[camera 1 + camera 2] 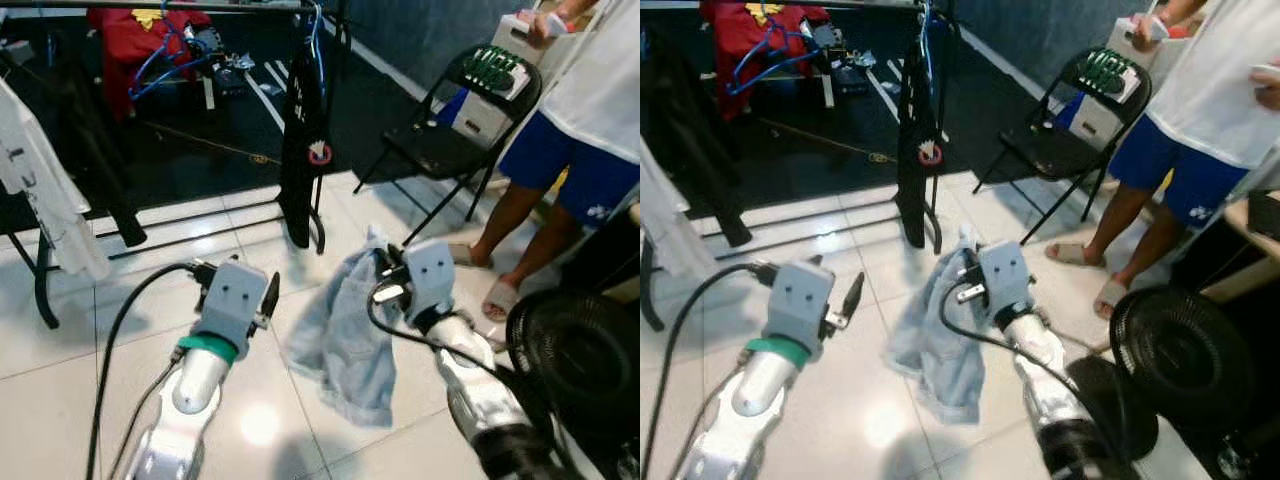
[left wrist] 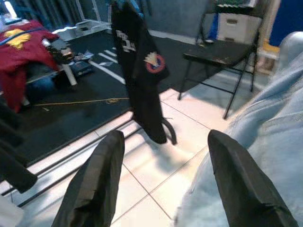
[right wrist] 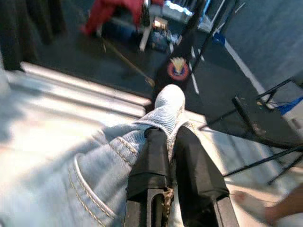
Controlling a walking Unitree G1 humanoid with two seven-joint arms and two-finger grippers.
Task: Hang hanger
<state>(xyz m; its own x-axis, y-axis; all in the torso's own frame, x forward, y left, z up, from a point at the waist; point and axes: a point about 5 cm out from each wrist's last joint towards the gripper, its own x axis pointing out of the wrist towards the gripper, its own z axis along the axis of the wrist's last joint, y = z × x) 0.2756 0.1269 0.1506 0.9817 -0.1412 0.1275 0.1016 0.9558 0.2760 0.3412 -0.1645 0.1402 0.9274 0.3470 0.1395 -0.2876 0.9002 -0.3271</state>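
Two grippers up over the white tile floor [image 1: 60, 400]. Right gripper [image 3: 171, 142] clamped tight on a fold of pale blue denim garment [image 1: 345, 340], fingers [image 3: 151, 156] pinched together with the cloth bunched between them, fabric drooping down and to the left toward the tiles. Left gripper [image 2: 163, 182] raised just left of that denim, fingers [image 2: 97, 184] spread wide apart, nothing between them. Farther off, a dark clothes rack [image 1: 200, 8] across the far side, standing at the edge of the black mat [image 1: 200, 140]. On its rail, toward the right end, a blue hanger [image 1: 316, 35] carrying a black garment [image 1: 303, 140] with a round red and white badge. At the left end, a white shirt [image 1: 40, 190] dangling. Behind the rack, a red cloth [image 1: 140, 40] heaped on something low. Far right, a black folding chair [image 1: 450, 140] with boxes behind it, and a person [image 1: 590, 130] in white top, blue shorts and sandals beside it. Near right, a black floor fan [image 1: 575, 360].
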